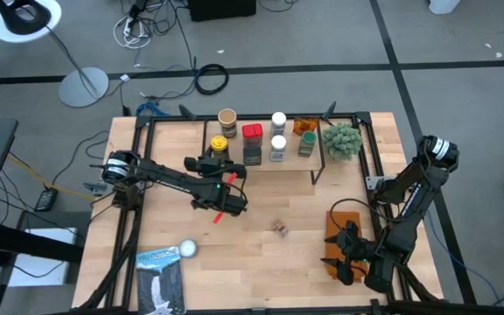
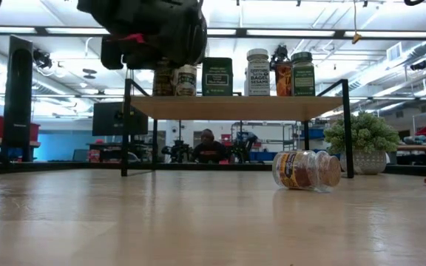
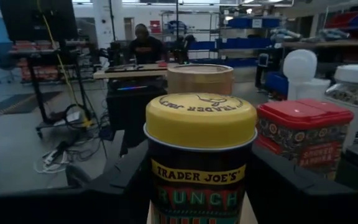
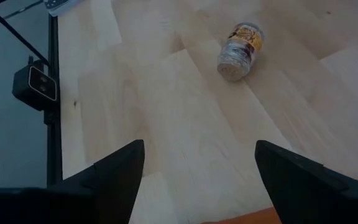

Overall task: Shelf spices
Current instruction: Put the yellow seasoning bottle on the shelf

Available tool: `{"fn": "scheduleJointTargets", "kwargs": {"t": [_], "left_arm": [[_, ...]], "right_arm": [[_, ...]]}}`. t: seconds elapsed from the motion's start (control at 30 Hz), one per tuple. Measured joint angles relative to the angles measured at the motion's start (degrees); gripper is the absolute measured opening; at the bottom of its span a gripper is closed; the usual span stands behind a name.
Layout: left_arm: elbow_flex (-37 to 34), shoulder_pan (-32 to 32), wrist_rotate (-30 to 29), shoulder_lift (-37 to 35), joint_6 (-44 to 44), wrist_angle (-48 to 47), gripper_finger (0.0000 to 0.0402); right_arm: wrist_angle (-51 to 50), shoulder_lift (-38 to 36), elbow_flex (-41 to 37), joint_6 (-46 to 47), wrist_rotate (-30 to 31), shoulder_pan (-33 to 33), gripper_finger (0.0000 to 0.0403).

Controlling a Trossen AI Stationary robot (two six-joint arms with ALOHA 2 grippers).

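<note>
Yellow-lidded jar (image 3: 201, 158): dark body, upright on shelf (image 1: 296, 166).

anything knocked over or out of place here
Yes: one small spice jar lies on its side on the bare tabletop, in front of the shelf, while the other spices stand upright on the shelf. It is apart from both grippers. Nothing looks spilled.

- The room is lit evenly by bright ceiling strip lights (image 2: 287, 33), seen glaring in the low view.
- Only soft shadows are cast on the table (image 1: 261, 254).
- The yellow-lidded tin (image 3: 201, 155) is rendered slightly soft.
</note>
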Motion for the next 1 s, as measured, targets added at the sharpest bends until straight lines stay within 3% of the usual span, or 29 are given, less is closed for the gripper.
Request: {"fn": "scheduleJointTargets", "kwargs": {"t": [0.4,0.87,1.0], "left_arm": [[-0.28,2.29,-0.02,0.0,-1.26,0.17,0.0223],[0.93,2.47,0.65,0.0,-0.93,0.28,0.028],[3.11,2.45,0.51,0.0,2.58,-0.86,0.0292]], "right_arm": [[-0.07,0.0,0.0,-0.42,0.53,-0.21,0.0305],[-0.02,0.0,0.0,-0.4,0.48,-0.19,0.0305],[-0.02,0.0,0.0,-0.39,0.46,-0.19,0.0305]]}}
